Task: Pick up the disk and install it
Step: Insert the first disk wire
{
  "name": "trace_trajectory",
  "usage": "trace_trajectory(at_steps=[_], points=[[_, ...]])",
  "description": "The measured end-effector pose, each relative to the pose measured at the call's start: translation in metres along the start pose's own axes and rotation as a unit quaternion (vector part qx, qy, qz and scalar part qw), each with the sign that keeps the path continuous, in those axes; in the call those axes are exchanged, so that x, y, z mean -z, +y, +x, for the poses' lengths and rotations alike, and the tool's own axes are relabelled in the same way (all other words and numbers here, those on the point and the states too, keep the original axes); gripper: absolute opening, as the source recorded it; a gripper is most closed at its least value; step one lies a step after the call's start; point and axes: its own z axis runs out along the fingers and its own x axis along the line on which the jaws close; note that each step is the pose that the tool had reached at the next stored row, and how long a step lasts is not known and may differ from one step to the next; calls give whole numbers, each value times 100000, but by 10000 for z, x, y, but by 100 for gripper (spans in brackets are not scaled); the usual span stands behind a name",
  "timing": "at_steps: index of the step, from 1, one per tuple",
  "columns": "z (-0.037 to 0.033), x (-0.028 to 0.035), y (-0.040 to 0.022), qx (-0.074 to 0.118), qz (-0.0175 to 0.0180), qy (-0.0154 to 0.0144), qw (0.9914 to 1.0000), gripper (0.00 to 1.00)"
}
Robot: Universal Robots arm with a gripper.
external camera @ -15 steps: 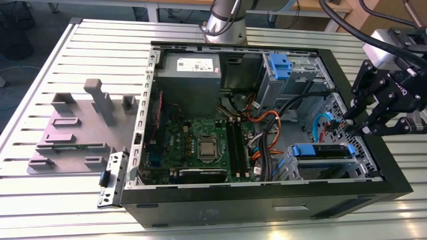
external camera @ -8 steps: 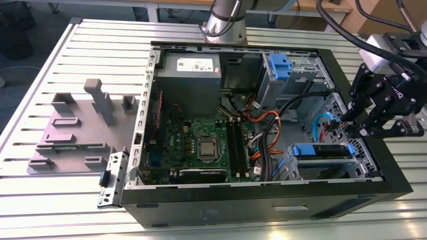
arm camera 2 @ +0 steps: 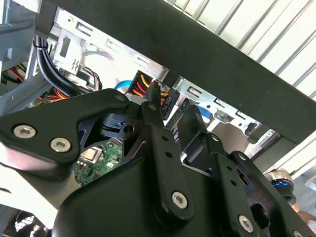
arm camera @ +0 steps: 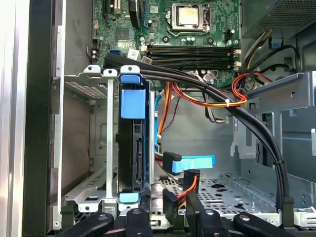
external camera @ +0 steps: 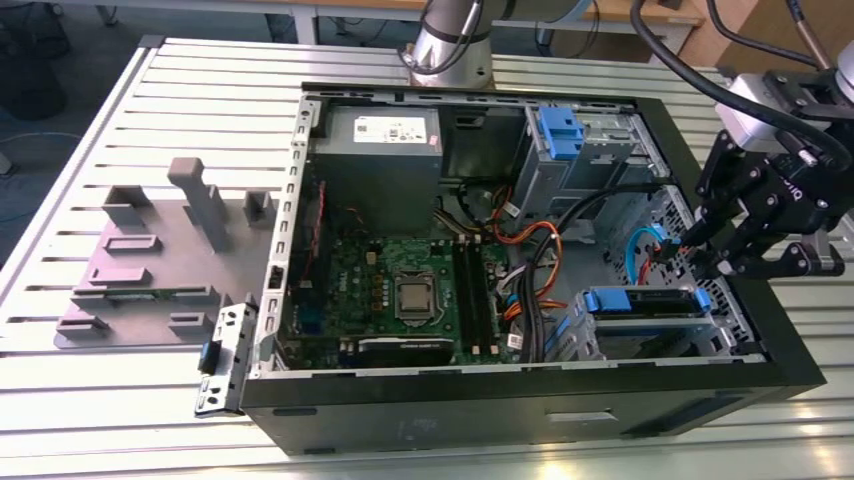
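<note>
The disk [external camera: 643, 303] sits on edge inside the grey metal bay [external camera: 587, 345] at the near corner of the open computer case, on the exterior view's right. Its blue carrier bracket [arm camera: 133, 102] caps the dark drive edge [arm camera: 134, 153] between the bay's rails. My gripper [external camera: 707, 265] hangs just above the case's side wall, beside and slightly above the disk, not touching it. Its black fingers [arm camera: 146, 200] stand apart with nothing held; the gripper [arm camera: 168, 197] hovers over loose cable plugs. In the second wrist view the gripper [arm camera 2: 170, 103] points into the case.
A thick black cable bundle [arm camera: 217, 98] and orange-red wires [arm camera: 237, 89] cross the case beside the bay. A blue flat connector [arm camera: 197, 162] lies loose near the fingers. The motherboard [external camera: 400, 290], grey power supply [external camera: 380, 130] and blue-latched upper bay [external camera: 561, 128] fill the case. A grey fixture [external camera: 147, 270] stands outside.
</note>
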Motion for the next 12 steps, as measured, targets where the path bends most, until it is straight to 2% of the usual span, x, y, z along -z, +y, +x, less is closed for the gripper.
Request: trace_trajectory(at_steps=[8,10,11,12], points=[[0,-1,-1,1,-4,-6,100000,40],[0,-1,-1,0,-4,-7,100000,28],[0,-1,-1,1,-3,-9,100000,28],[0,-1,-1,0,-3,-2,100000,22]])
